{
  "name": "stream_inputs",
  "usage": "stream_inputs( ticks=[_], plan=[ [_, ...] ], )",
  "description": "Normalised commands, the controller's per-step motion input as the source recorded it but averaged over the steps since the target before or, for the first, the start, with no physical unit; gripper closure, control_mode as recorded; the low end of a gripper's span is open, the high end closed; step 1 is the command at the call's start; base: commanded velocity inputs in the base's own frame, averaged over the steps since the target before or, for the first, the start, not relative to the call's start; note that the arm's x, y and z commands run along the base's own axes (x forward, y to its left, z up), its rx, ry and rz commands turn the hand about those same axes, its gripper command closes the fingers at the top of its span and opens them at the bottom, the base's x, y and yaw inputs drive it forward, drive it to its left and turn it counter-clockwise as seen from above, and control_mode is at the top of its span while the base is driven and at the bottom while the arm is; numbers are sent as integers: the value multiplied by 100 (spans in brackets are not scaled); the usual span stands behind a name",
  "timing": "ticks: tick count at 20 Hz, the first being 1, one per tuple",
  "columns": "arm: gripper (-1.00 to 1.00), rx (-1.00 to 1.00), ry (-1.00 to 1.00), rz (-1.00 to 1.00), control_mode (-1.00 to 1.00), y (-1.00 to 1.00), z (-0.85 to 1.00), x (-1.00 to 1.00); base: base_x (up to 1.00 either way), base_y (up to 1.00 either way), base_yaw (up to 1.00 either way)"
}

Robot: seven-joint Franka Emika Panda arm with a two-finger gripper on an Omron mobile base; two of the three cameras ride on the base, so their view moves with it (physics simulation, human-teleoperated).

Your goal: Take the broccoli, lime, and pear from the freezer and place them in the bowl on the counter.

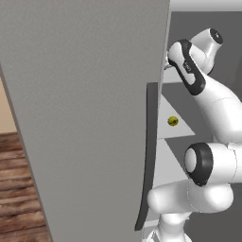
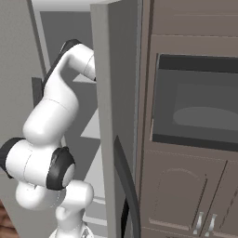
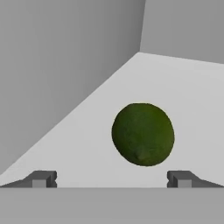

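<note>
The arm reaches into the open freezer (image 1: 94, 118), a tall grey box with a broad flat matte door and a long dark curved handle (image 1: 147, 160) running down its edge. Inside are pale grey shelves, smooth and featureless, meeting plain grey walls at sharp corners.

In the hand view a lime (image 3: 143, 134) sits on a shelf (image 3: 175, 87), a round dark green fruit with a finely pebbled skin and a faint dimple near its lower side. It lies just beyond the gripper (image 3: 111, 178), between the lines of the two fingertips but nearer the right one, with neither tip touching it. The fingers (image 3: 41, 178) are small dark blocky tips set wide apart, fully spread, and nothing is held.

In the left base view a small yellowish-green lump (image 1: 173, 121) rests on a lower shelf, right of the door edge; it is too small to say for sure what it is. The arm's glossy white links with dark joint bands bend up past it and into the upper compartment.

In the right base view, dark brown cabinets (image 2: 186, 195) with arched panel fronts and small metal pulls stand right of the freezer, with a dark glass-fronted oven (image 2: 195, 102) above them.
</note>
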Motion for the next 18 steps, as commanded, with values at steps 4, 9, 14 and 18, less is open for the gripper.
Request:
stream_inputs(
  ticks=[4, 9, 14, 18],
  plan=[
    [-100, 0, 2, 0, -100, -2, -17, 39, 0, 0, 0],
    [-100, 0, 0, 0, -100, -6, -16, 46, 0, 0, 0],
    [-100, 0, 0, 0, -100, -10, -4, 40, 0, 0, 0],
    [100, 0, 1, 0, -100, -4, -8, 24, 0, 0, 0]
  ],
)
